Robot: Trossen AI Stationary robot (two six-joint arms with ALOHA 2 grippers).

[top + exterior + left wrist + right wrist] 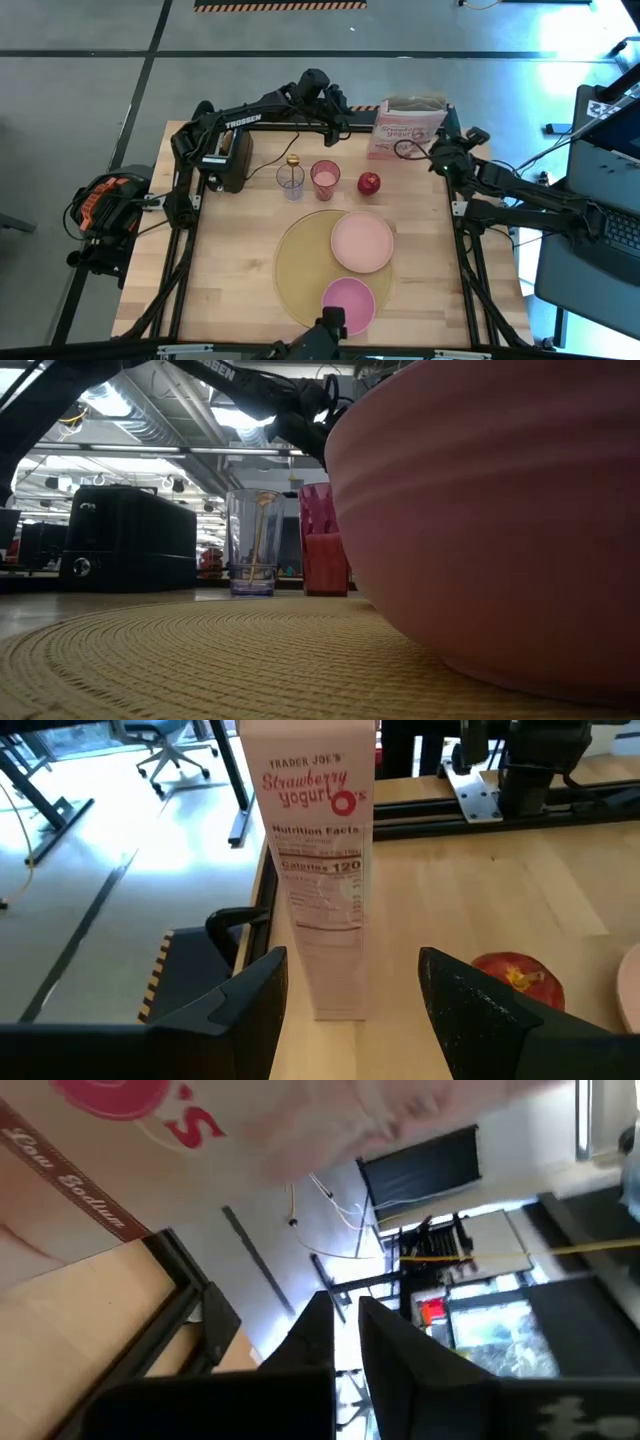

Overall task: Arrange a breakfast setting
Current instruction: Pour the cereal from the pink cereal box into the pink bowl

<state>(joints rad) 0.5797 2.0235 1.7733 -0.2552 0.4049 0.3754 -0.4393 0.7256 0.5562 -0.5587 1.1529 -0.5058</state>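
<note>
Reaching across the back of the bench (230,270), the left pincer (352,990) hung released, fingers apart, just before the cereal box (318,870), touching nothing. Right pincer (345,1330) sat clenched and empty beside the box's other side. Plate (362,241) and bowl (347,304) lay on the placemat (300,262), bowl at the near edge. Apple (369,183) stood behind the mat beside a pink cup (325,179); spoon (292,172) stood in a clear glass (290,185). Toaster (229,160) was far left.

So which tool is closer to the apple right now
Left. The left tool is open behind the apple, facing the cereal box; the right tool, shut, sits farther off beside that box.
</note>
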